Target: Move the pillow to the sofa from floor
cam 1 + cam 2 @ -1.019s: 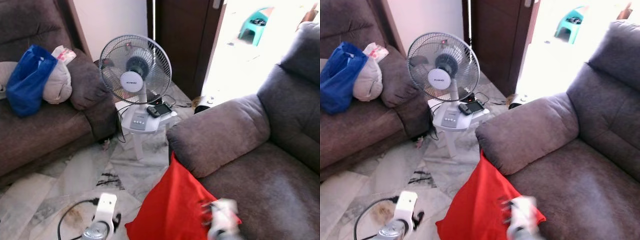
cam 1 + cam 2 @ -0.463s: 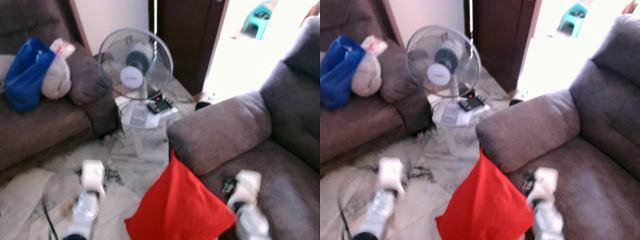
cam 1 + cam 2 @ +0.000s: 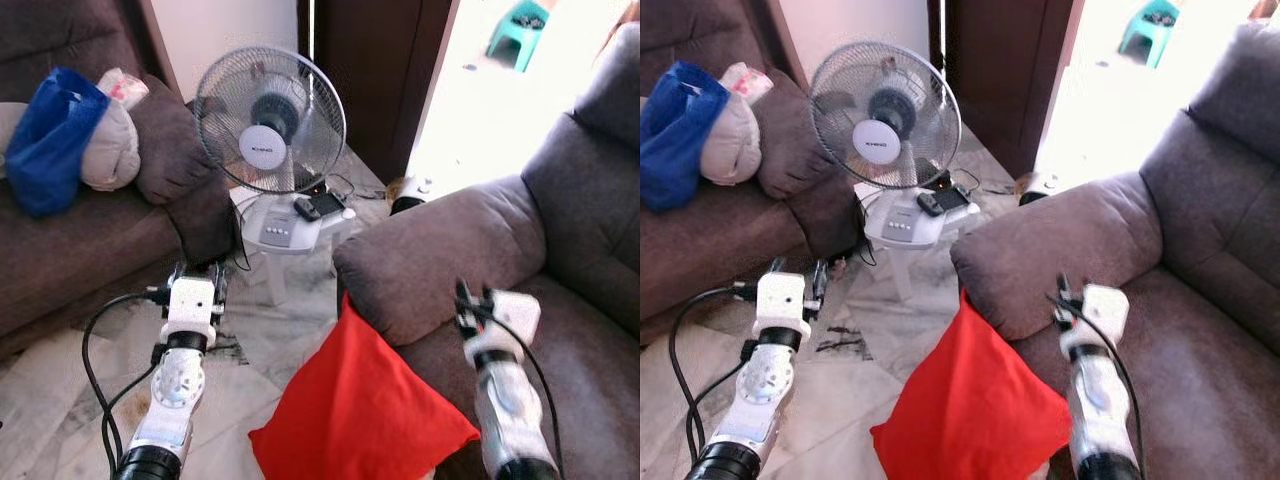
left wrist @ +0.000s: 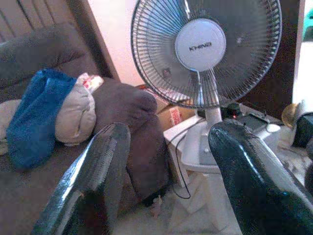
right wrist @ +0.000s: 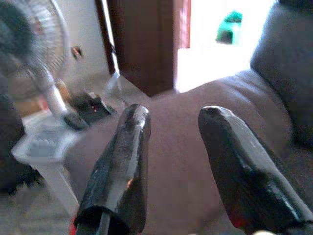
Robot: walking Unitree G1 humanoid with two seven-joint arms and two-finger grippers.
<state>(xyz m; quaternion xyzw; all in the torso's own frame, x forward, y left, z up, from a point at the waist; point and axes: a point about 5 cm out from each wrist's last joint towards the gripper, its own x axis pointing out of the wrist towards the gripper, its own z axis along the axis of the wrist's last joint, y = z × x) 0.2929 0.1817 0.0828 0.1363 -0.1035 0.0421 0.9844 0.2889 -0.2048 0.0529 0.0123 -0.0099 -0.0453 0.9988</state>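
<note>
Red pillow leaned against the front of the grey sofa, its lower corner down by the marble floor and its upper corner tucked just under the sofa's armrest. It lay between the robot's two raised arms, nearer the right one.

To the pillow's right, the right gripper hung above the sofa seat beside the armrest, its fingers held apart with nothing between them in the right wrist view. The pillow sat below and to the left of this gripper, apart from it.

To the pillow's left, the left gripper was lifted over the floor, well clear of the pillow. Its fingers stood spread and empty in the left wrist view, pointing towards the fan. A black cable looped from the left arm.

Beyond the grippers, a grey table fan stood on a small white stool with a dark handset at its base. A second brown sofa to the left carried a blue bag and a pale bundle. Farther back, a dark wooden door stood beside a bright doorway, where a teal plastic stool was visible.
</note>
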